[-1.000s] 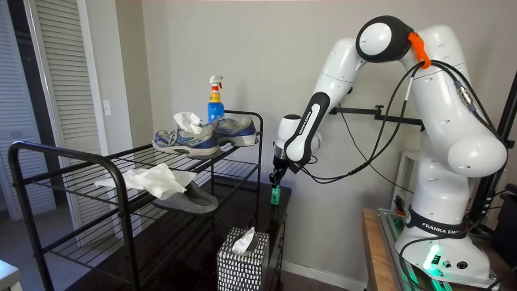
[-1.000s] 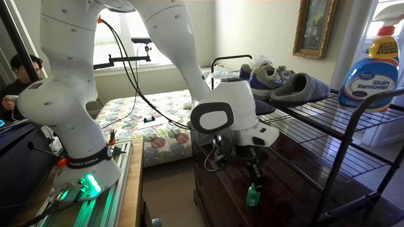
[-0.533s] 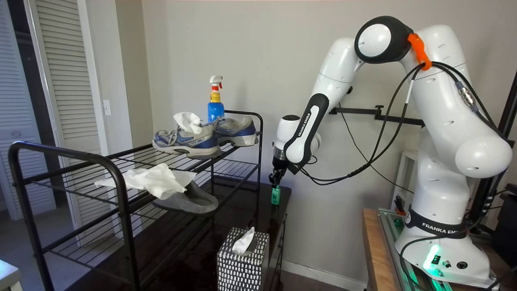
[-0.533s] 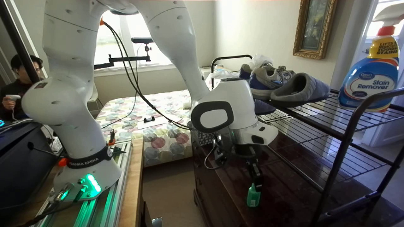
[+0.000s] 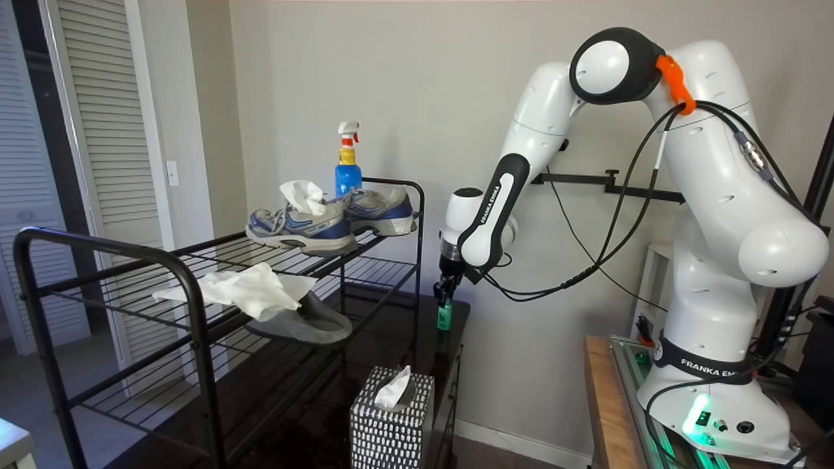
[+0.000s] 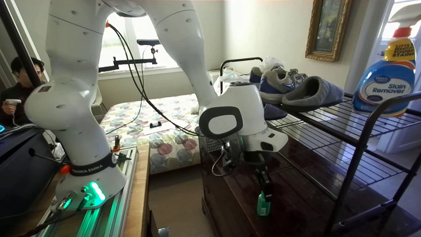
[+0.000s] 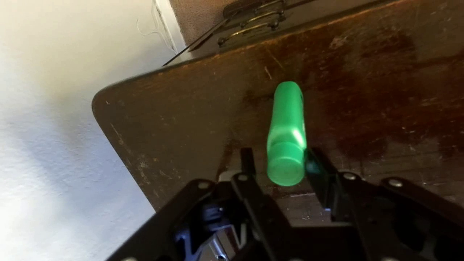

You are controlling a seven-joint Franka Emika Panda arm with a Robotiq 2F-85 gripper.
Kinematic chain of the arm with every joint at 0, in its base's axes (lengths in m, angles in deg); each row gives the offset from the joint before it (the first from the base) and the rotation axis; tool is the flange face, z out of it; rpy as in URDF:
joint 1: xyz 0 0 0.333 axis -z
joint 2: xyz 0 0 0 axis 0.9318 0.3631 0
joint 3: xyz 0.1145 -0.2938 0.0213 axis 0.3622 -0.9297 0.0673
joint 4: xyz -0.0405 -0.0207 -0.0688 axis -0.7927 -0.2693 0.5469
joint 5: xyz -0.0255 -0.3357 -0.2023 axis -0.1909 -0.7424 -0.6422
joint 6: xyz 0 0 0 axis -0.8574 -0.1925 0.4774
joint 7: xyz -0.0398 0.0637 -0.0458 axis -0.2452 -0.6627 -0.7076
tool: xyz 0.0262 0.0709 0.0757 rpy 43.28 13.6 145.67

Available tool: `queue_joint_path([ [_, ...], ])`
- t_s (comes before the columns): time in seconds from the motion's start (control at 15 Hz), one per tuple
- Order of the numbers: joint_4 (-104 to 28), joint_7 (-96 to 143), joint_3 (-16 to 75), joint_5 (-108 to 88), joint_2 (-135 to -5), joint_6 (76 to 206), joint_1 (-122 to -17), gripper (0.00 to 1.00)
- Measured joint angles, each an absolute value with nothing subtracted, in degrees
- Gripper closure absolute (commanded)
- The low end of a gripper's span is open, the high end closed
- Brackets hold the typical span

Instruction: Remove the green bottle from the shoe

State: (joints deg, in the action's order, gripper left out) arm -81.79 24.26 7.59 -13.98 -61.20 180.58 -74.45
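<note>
On the counter (image 7: pixel 156 108) beside the shoe rack (image 5: pixel 206 378) stands the green bottle (image 7: pixel 287 125), probably light, slick plastic, best pinched at its cap (image 7: pixel 286 170), which the empty jaws straddle, parted slightly wider.

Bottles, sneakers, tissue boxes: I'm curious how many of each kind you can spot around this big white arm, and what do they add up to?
Bottles: 2 (green bottle, blue spray bottle)
Sneakers: 2 (both on the black rack)
Tissue box: 1
Total: 5
</note>
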Motion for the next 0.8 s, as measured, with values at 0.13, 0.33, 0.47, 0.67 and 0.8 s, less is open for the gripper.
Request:
queue_joint_path([
  [0.13, -81.9, 24.0, 7.6, -14.0, -60.6, 180.6, -74.5, 0.11],
  [0.33, -81.9, 23.9, 7.6, -14.0, -60.1, 180.6, -74.6, 0.00],
  [0.47, -81.9, 23.9, 7.6, -14.0, -60.3, 180.6, -74.7, 0.00],
  [0.67, -82.1, 24.5, 9.0, -14.0, -62.1, 179.1, -73.8, 0.00],
  [0.8, -83.0, 27.4, 13.7, -13.6, -65.7, 175.3, -69.6, 0.00],
])
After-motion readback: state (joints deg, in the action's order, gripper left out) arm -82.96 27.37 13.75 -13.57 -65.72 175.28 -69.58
